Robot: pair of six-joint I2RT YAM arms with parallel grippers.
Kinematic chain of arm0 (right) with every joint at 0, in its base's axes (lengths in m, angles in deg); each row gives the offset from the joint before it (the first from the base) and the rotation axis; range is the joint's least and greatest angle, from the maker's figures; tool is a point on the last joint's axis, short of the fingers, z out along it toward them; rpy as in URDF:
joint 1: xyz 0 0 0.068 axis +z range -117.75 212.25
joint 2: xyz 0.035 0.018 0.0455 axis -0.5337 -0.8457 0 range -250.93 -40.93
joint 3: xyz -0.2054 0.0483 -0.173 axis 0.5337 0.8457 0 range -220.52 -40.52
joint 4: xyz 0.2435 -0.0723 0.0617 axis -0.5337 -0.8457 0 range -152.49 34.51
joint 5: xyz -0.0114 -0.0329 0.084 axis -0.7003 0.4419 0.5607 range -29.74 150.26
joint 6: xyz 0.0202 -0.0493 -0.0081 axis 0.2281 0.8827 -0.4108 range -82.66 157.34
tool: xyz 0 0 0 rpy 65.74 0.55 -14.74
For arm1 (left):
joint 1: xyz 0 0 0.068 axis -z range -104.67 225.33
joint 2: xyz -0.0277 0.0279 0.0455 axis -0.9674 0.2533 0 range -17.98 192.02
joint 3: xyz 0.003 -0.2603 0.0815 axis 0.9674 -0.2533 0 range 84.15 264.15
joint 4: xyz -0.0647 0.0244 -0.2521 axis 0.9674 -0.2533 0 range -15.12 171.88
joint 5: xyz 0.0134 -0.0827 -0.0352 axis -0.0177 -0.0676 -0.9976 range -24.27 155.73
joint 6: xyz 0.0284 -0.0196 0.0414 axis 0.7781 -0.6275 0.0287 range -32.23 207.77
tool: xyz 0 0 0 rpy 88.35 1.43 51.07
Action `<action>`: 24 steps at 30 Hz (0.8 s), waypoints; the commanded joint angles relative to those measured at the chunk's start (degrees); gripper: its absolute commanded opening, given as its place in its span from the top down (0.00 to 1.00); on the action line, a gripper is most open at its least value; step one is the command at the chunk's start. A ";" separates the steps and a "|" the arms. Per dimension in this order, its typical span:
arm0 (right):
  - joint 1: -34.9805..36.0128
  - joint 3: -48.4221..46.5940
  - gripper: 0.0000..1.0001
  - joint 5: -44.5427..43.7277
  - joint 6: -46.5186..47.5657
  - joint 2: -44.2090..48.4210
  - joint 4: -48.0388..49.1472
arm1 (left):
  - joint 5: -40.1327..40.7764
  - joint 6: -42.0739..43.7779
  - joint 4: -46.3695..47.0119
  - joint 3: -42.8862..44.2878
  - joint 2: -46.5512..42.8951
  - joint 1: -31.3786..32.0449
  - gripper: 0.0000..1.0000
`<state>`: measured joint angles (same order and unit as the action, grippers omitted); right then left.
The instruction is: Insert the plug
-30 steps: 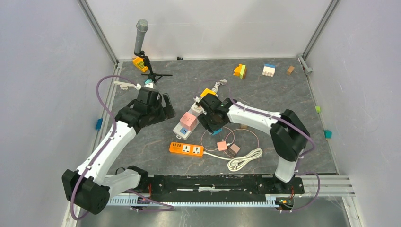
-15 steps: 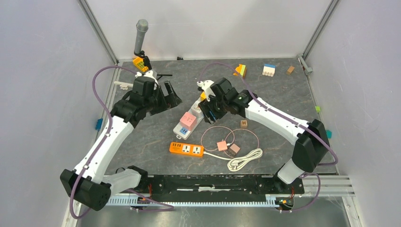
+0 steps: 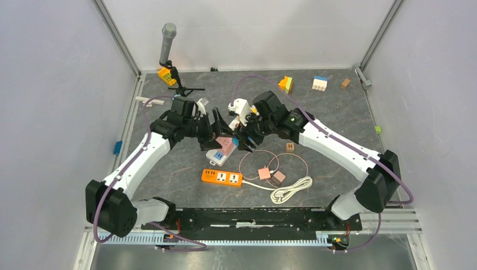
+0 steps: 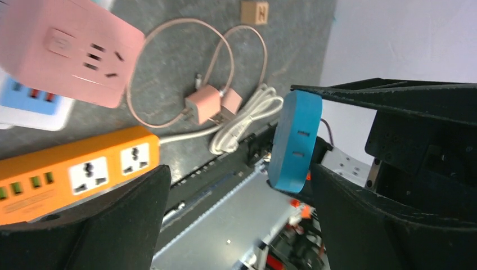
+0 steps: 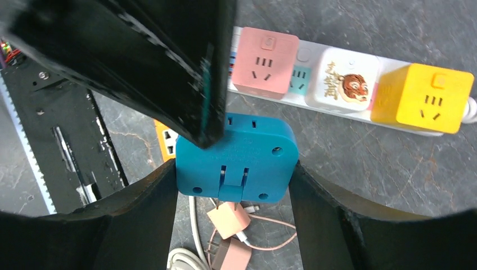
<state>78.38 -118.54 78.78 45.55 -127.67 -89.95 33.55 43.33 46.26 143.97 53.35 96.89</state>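
My right gripper is shut on a blue plug, one finger on each side, prongs folded against its face. The plug hangs just above the white power strip, which carries a pink cube socket, a white tiger adapter and a yellow cube. From above, the right gripper and the plug sit beside the pink cube. My left gripper is open; one of its fingers crosses over the plug's top left corner. The left wrist view has the plug edge-on between the wide fingers.
An orange power strip lies in front of the white one. Two pink chargers with a looped cable and a coiled white cord lie to its right. A wooden block, a microphone stand and toy blocks stand around.
The right gripper has risen from the table and swung left with the blue plug. The left gripper has moved right, close up against the plug.
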 commanded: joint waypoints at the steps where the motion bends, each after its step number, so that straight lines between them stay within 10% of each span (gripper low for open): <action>1: 1.75 -4.46 0.52 2.03 4.10 -0.11 -1.31 | -13.34 -8.37 12.22 -3.34 -1.05 -0.05 0.00; 24: 4.91 -11.08 0.53 5.32 6.56 -5.05 -4.65 | -19.26 -4.64 10.21 -0.30 6.20 2.58 0.39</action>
<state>82.91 -126.37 83.13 51.67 -132.50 -95.17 17.02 38.17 55.00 140.49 58.40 98.42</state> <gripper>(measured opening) 0.709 0.651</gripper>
